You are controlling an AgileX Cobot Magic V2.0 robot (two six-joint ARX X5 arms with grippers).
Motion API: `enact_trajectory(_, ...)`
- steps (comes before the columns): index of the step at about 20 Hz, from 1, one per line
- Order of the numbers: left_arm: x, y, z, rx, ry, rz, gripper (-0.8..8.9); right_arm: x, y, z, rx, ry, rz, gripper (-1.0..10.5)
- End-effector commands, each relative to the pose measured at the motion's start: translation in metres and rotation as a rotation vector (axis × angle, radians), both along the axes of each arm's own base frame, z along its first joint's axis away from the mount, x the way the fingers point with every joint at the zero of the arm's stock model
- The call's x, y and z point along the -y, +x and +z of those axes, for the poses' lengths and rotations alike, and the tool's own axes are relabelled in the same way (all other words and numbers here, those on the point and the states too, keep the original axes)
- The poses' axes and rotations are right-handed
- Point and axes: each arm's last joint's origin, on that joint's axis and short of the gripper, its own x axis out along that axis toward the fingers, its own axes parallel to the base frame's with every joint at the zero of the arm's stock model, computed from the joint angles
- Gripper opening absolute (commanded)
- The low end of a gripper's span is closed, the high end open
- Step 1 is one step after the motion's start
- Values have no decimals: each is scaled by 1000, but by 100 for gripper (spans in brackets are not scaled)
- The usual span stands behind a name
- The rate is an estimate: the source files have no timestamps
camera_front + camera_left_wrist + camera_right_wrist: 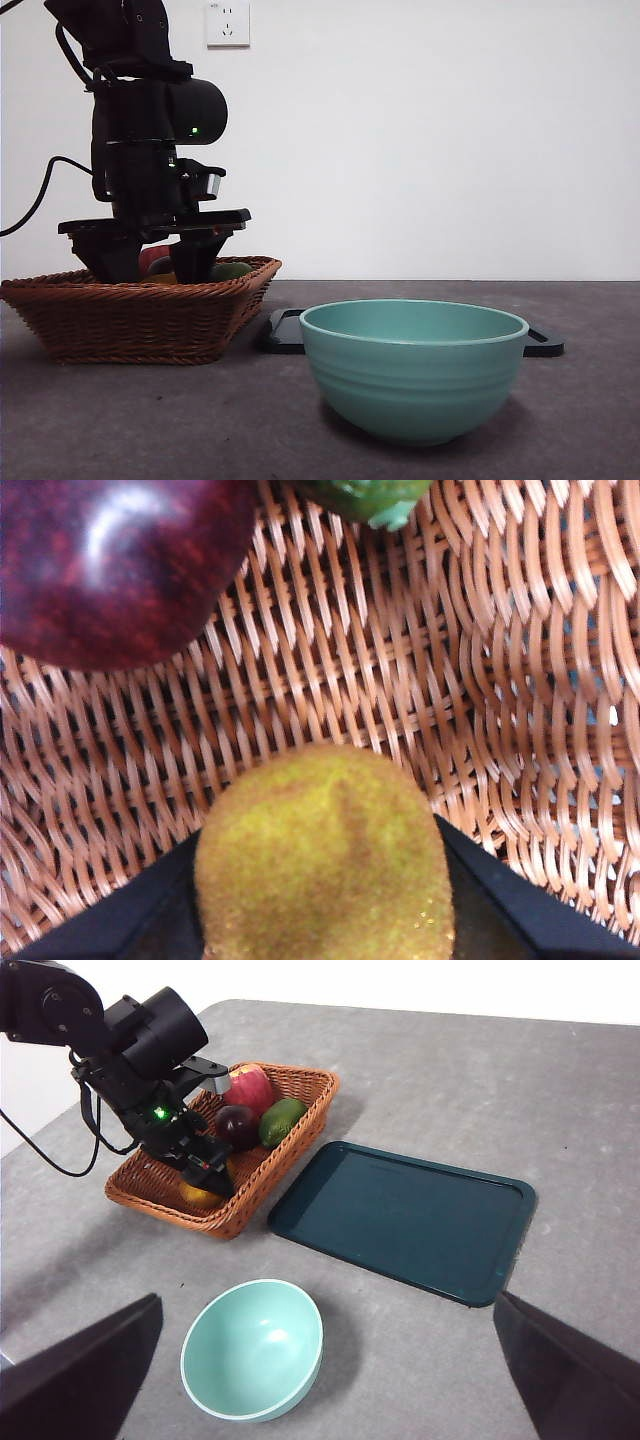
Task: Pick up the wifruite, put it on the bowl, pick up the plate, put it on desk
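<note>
No brand, label or writing can be read on anything here. A brown wicker basket [262, 1175] stands on the desk [420, 1050] and holds a red apple [250, 1087], a dark purple fruit [236, 1124], a green fruit [282, 1120] and the wifruite [325, 865], a fuzzy yellow-brown oval lying on the basket floor. The left gripper [160, 262] reaches down into the basket, its two black jaws set on either side of the wifruite and close against it. Beside the basket lies a flat dark tray [405, 1220] with nothing on it. The teal bowl [413, 368] stands near both and holds nothing. The right gripper [325, 1360] hangs high above the desk, jaws spread wide apart.
</note>
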Motion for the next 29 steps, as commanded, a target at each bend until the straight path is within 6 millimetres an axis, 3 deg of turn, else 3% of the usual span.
enact_trajectory(1,4,3,-3,-10,10,-14,212,0,-2,6,15,17,2,653)
enact_trajectory(4,2,5,9,-28,18,-9,213,0,-2,6,15,17,2,652)
enact_trajectory(9,7,-1,50,-79,39,-25,213,0,-2,6,14,17,2,652)
enact_trajectory(14,21,-39,91,-53,30,-105,213,0,-2,6,14,17,2,652)
enact_trajectory(19,46,-95,136,35,-25,-235,213,0,-2,6,14,17,2,652)
enact_trajectory(22,65,-123,144,34,-40,-298,213,0,-2,6,14,17,2,652)
enact_trajectory(29,122,-171,137,62,-95,-479,213,0,-2,6,15,16,-1,652)
